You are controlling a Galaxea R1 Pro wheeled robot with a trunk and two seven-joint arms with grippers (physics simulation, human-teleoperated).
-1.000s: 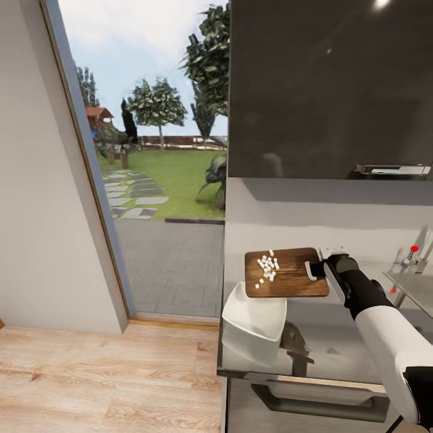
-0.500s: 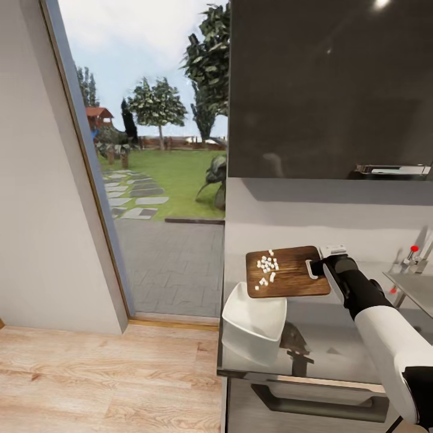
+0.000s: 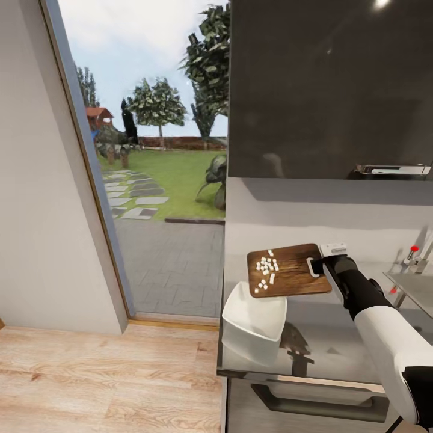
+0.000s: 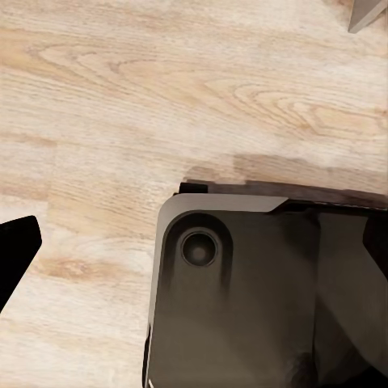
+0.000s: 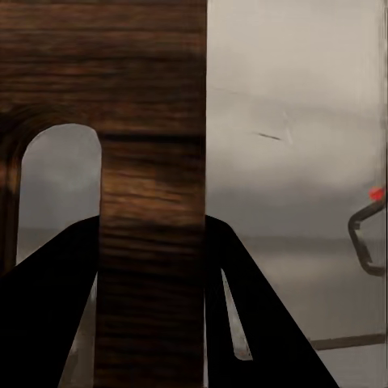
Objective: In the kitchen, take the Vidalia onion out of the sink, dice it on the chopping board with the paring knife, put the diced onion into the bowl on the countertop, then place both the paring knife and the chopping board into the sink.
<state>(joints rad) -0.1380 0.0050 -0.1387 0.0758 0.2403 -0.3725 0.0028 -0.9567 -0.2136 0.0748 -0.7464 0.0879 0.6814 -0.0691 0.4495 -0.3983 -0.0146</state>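
Board: chopping board (image 3: 291,269) held above countertop (image 3: 337,337), over bowl (image 3: 252,325), diced onion (image 3: 266,264) on top. Right gripper (image 3: 317,266) clenched on handle-hole end. Stiff wood, loose slippery cubes; tilt gently. Left gripper state: cannot tell.

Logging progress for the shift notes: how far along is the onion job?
Dicing looks done: white onion pieces lie on the chopping board. In hand: the right end effector grips the board's handle end, holding it above the white bowl. Left: tip the pieces in, then put board and knife in the sink.
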